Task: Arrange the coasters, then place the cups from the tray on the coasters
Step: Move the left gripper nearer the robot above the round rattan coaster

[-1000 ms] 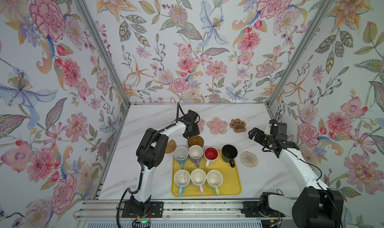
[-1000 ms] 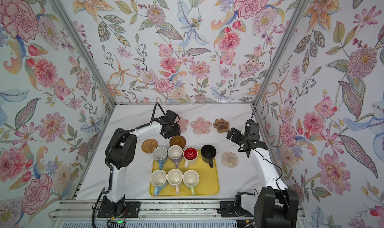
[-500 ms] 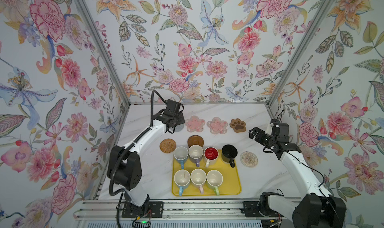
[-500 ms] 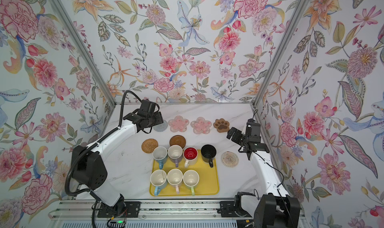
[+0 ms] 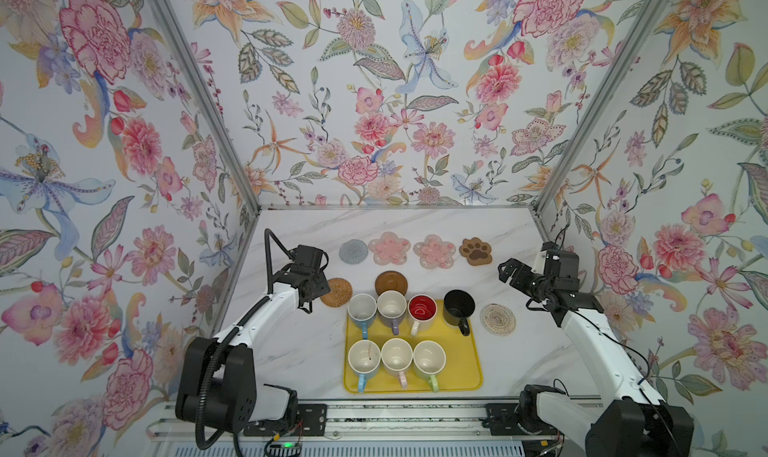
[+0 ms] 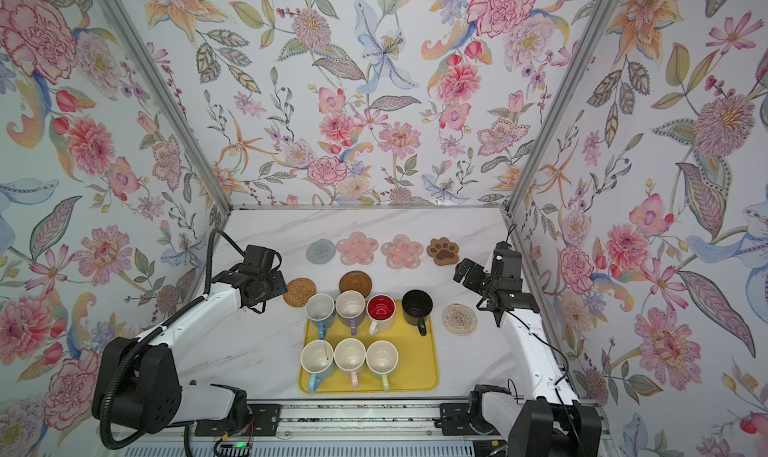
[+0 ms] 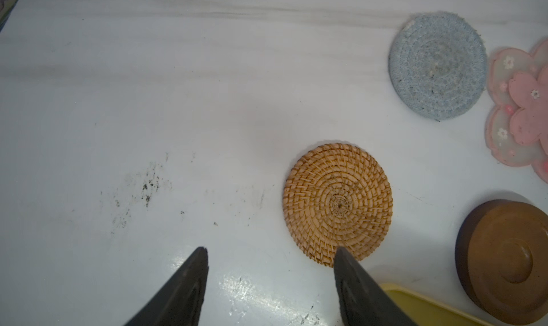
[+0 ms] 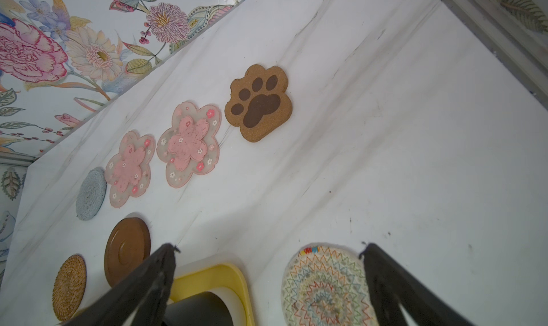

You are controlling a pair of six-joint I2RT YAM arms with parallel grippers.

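Four coasters line the far desk (image 5: 299,351): grey-blue knit coaster (image 5: 353,251), pink flower coasters (image 5: 389,249), paw coaster (image 5: 475,250). The rattan coaster (image 5: 336,292), wooden disc (image 5: 390,283) and rope spiral (image 5: 497,319) lie loose around the yellow tray (image 5: 465,363), which holds all seven cups (image 5: 397,354). The left pincer (image 7: 271,250), jaws apart and empty, hovers beside the rattan coaster. The right pincer (image 8: 267,246) gapes wide, empty, near the rope spiral.

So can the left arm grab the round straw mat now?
Probably yes. The left fingers are open right beside the straw mat, and nothing lies on it, though the yellow tray edge sits close.
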